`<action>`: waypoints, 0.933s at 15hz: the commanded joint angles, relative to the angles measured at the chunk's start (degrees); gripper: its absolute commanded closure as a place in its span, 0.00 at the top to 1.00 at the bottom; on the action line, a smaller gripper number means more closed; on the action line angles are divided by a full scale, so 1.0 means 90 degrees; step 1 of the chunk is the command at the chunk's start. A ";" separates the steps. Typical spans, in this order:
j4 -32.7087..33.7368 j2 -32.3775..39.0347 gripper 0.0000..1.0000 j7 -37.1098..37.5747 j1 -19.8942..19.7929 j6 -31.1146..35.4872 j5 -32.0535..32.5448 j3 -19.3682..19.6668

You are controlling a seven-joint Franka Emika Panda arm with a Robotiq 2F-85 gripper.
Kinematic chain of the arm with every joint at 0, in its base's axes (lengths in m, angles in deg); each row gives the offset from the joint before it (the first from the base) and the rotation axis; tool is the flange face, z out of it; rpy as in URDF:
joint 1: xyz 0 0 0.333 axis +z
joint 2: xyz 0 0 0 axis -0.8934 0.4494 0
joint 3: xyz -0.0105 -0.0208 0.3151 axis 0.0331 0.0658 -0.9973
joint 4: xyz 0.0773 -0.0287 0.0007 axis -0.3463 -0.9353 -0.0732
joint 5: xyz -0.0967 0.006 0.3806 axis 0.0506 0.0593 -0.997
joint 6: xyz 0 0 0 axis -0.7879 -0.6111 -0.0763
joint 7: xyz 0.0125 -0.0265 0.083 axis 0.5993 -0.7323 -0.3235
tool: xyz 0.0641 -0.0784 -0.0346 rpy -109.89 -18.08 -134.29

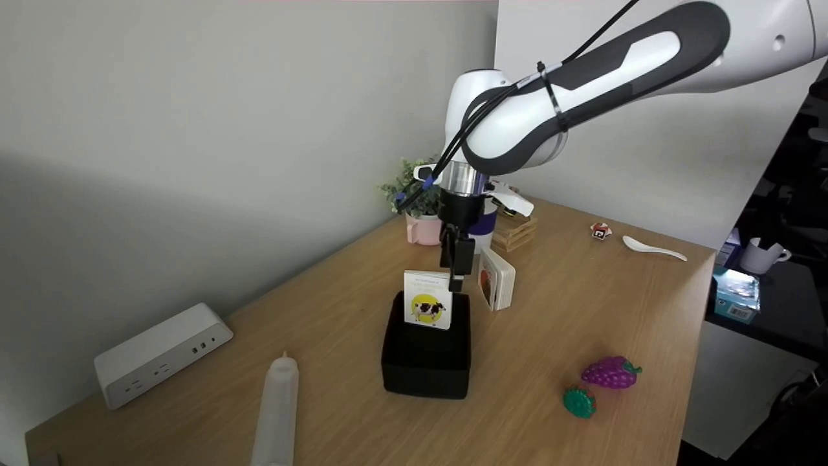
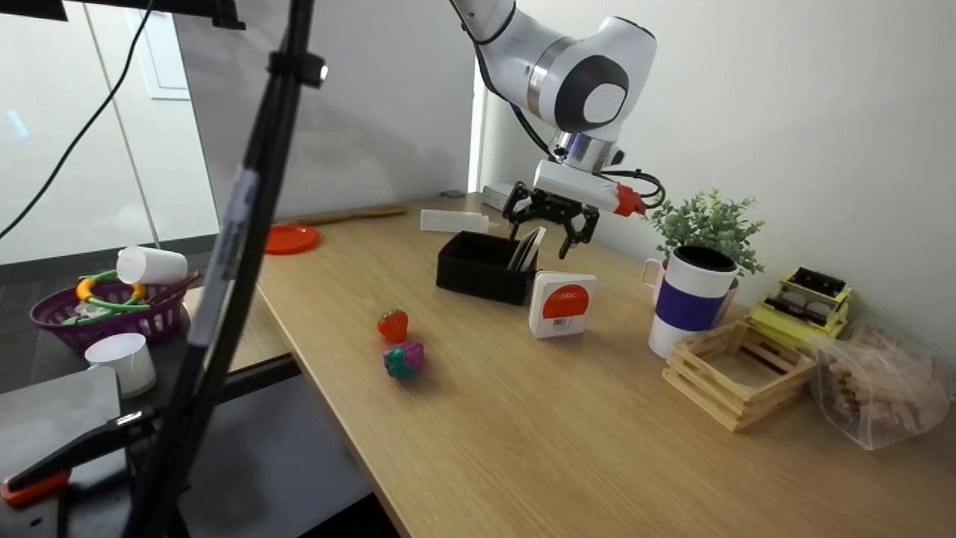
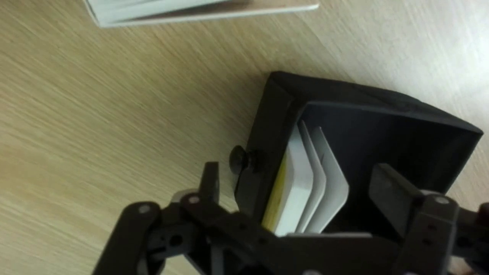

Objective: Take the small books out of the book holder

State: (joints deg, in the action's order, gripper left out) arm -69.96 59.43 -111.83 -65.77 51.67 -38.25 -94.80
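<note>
Around the black holder (image 1: 425, 383), a bottle (image 1: 278, 414), cup (image 2: 683, 305) and upright red-pictured book (image 2: 564, 302) are seen. Inside, a tilted cow-pictured book (image 1: 427, 303) is straddled by the wide-spread claw (image 2: 539, 244).

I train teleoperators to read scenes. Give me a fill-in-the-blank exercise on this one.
The yellow-circle book pictures a ____.
The book holder is coloured ____.
The loose book standing outside it bears the letters ____.
The gripper is ____, not shut.
Missing words: cow; black; abc; open.

The wrist view's top edge crops one book (image 3: 153, 9); the gripper (image 3: 298, 182) partly hides the holder (image 3: 273, 133).
</note>
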 commanded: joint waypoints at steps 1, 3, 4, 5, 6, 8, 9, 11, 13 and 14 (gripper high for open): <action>0.0705 0.0408 1.00 -0.0220 -0.0078 -0.0220 -0.0079 -0.0210; 0.0889 0.0528 1.00 -0.0226 -0.0073 -0.0253 -0.0083 -0.0249; 0.0973 0.0584 1.00 -0.0227 -0.0071 -0.0271 -0.0085 -0.0262; 0.1025 0.0616 1.00 -0.0224 -0.0068 -0.0282 -0.0088 -0.0276; 0.1117 0.0682 1.00 -0.0230 -0.0065 -0.0298 -0.0085 -0.0284; 0.1223 0.0768 1.00 -0.0253 -0.0070 -0.0319 -0.0103 -0.0320; 0.1298 0.0833 1.00 -0.0281 -0.0080 -0.0358 -0.0136 -0.0362; 0.1450 0.0991 1.00 -0.0318 -0.0057 -0.0443 -0.0157 -0.0387; 0.1545 0.1074 1.00 -0.0344 -0.0052 -0.0526 -0.0180 -0.0420; 0.1593 0.1117 1.00 -0.0356 -0.0049 -0.0537 -0.0180 -0.0425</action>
State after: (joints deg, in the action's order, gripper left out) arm -59.15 67.22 -112.98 -65.77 49.10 -38.81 -97.63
